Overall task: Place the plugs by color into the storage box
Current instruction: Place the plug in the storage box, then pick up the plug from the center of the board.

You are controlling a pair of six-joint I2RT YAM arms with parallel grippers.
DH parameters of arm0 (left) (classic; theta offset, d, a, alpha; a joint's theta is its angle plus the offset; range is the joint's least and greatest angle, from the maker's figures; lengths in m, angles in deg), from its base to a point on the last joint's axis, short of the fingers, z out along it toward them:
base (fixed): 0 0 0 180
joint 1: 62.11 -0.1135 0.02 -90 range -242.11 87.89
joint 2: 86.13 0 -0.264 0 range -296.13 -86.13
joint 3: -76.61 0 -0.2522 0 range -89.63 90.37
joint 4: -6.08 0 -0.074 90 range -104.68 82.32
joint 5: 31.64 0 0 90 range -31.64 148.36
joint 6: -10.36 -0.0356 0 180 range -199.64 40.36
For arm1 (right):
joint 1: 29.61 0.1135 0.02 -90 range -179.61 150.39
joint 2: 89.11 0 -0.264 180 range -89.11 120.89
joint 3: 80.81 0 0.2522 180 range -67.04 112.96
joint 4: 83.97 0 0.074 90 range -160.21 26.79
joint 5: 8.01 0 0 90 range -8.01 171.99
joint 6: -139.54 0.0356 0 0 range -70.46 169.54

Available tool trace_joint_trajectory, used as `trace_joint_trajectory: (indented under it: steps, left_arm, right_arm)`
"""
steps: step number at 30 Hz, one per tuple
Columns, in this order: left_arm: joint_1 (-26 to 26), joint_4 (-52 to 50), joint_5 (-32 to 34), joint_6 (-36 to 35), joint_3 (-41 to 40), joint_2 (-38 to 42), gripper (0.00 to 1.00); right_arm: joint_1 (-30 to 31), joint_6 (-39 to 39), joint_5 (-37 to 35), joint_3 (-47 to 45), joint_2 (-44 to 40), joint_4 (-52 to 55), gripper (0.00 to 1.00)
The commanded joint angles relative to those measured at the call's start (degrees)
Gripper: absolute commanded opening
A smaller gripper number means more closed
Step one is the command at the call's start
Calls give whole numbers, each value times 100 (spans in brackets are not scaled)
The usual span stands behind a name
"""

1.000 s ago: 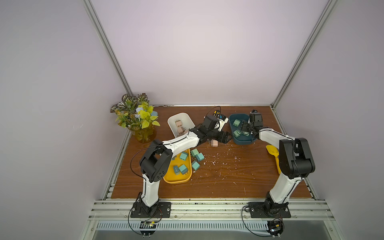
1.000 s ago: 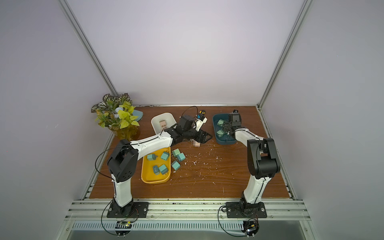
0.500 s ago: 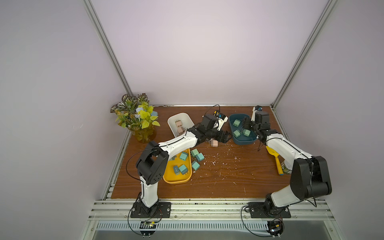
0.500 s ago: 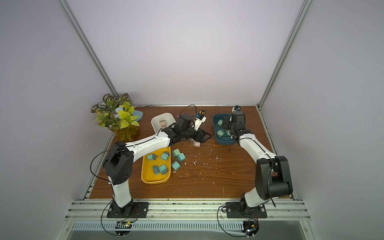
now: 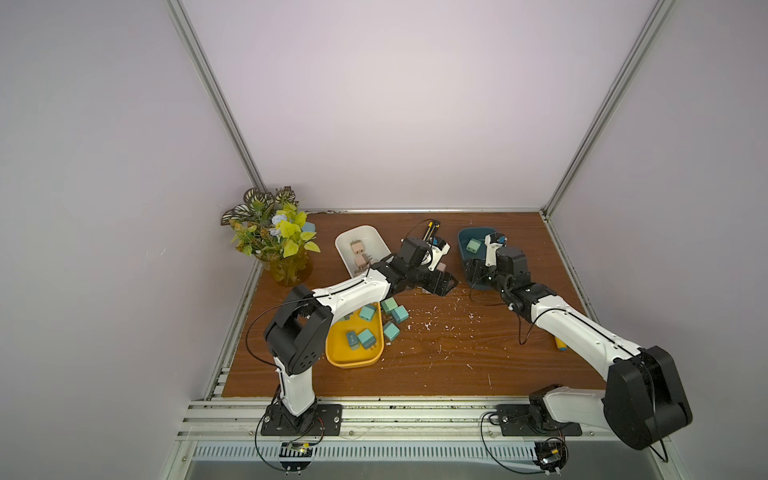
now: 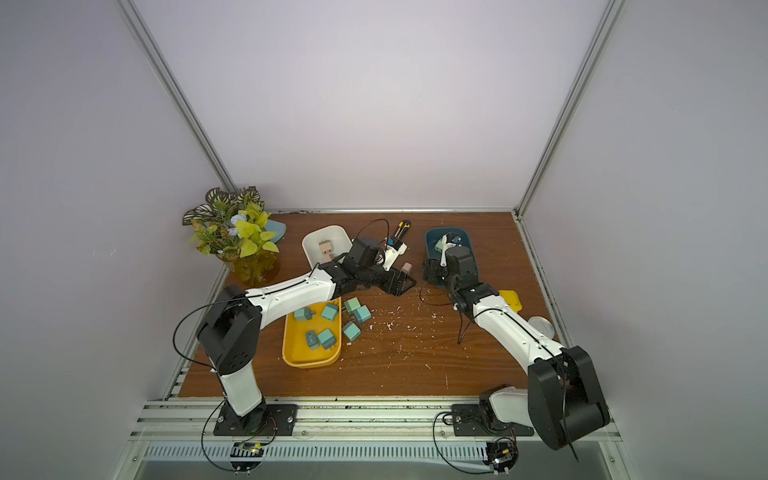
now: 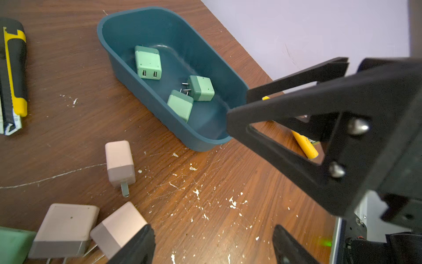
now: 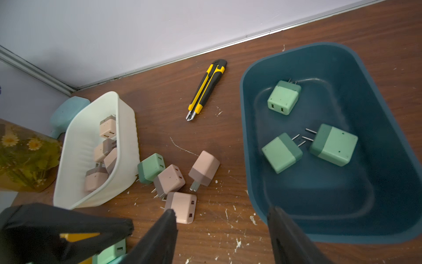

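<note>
Sorting partway done: three bins hold plugs, and seven plugs lie loose on the desk.

At far left, the white plastic bin (image 8: pixel 77 164) holds several pink-beige cube plugs (image 8: pixel 107 128). Nearer, the yellow plastic bin (image 5: pixel 353 362) holds four teal-blue cube plugs (image 5: pixel 366 338), and three loose teal-blue plugs (image 5: pixel 400 313) lie just beside its right rim. The left hand (image 7: pixel 212 242) hangs released and empty over three loose pink-beige plugs (image 8: pixel 204 168) and one loose mint green plug (image 8: pixel 150 168), which lies against the white bin's wall. Further right, the dark teal plastic bin (image 8: pixel 243 114) holds three mint green cube plugs (image 8: pixel 333 144). The right hand (image 8: pixel 221 228) hovers unclenched and empty at that bin's near rim. The hands crowd the gap between the bins, while the near desk (image 5: pixel 436 374) offers open room.
</note>
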Motion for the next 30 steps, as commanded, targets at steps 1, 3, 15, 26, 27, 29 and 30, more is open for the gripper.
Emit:
trace_joint_trajectory:
  steps: [1, 3, 15, 26, 27, 29, 30]
  left_arm:
    - [54, -101, 131, -128, -102, 201, 83]
    - [47, -129, 149, -145, -144, 237, 83]
    - [54, -470, 382, -294, -612, 782, 82]
    - [55, -704, 1201, -481, -1690, 1996, 82]
    - [54, -733, 1235, -448, -1739, 2042, 82]
    - [53, -753, 1249, -399, -1847, 2137, 82]
    - [52, -709, 1248, -376, -1923, 2196, 82]
  right_arm:
    - [67, 302, 180, -163, -172, -291, 68]
    - [123, 323, 228, -215, -204, -276, 68]
    - [415, 342, 243, -415, -329, -120, 68]
    - [905, 536, 390, -647, -44, -737, 68]
    - [964, 557, 393, -636, 11, -796, 68]
    - [1077, 577, 395, -593, 99, -859, 68]
    - [1133, 573, 390, -541, 143, -852, 68]
